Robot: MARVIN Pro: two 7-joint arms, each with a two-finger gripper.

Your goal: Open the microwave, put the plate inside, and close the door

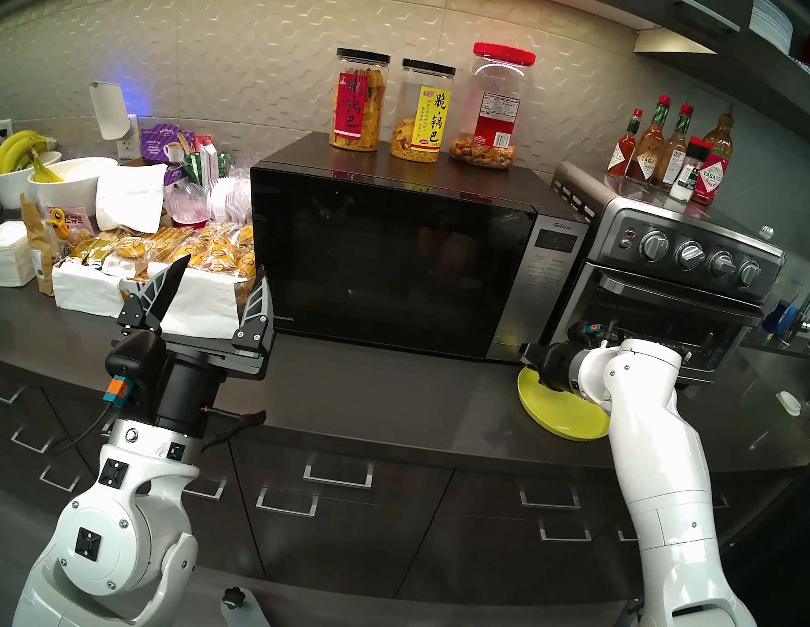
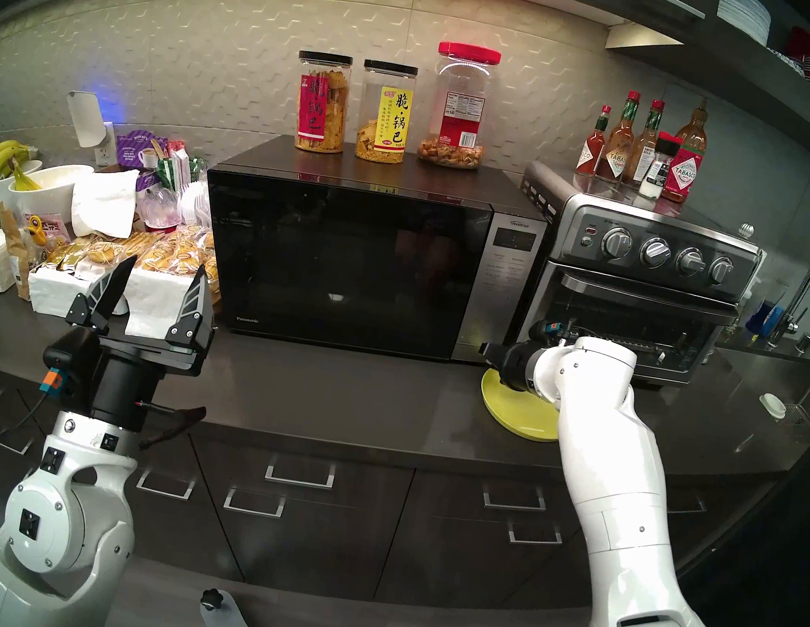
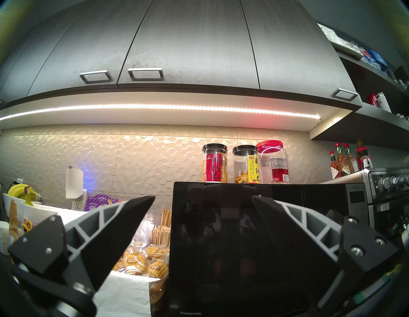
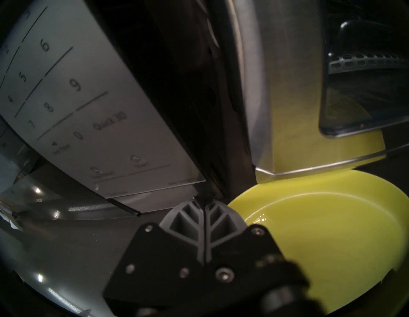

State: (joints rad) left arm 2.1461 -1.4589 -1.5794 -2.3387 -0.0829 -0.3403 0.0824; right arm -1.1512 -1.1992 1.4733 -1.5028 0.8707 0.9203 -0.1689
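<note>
Countertop [image 1: 379,396]: dark, glossy, with our two arms raised over its front edge.

Microwave [image 1: 545,285]: black and grey, at the centre back of the counter. Its door [image 1: 374,263] is flush with the case, dark glass, "Panasonic" lettered low on it. Grey touch panel [image 4: 88,110] down the right side, digits legible in the right wrist view.

Plate [image 1: 562,409]: yellow, flat on the counter, just right of the microwave's lower right corner and in front of the toaster oven [image 1: 670,294]. Part of it lies under our right wrist.

Right gripper [image 4: 204,202]: fingers pressed together, nothing between them. The tips sit at the bottom corner of the touch panel; whether they touch it we cannot tell, as that spot is dark.

Left gripper [image 1: 214,285]: fingers wide apart, empty, held above the counter's front, tilted upward toward the door's left part.

Three snack jars [image 1: 422,109]: upright on the microwave's top.

Sauce bottles [image 1: 671,152]: clustered on the toaster oven.
</note>
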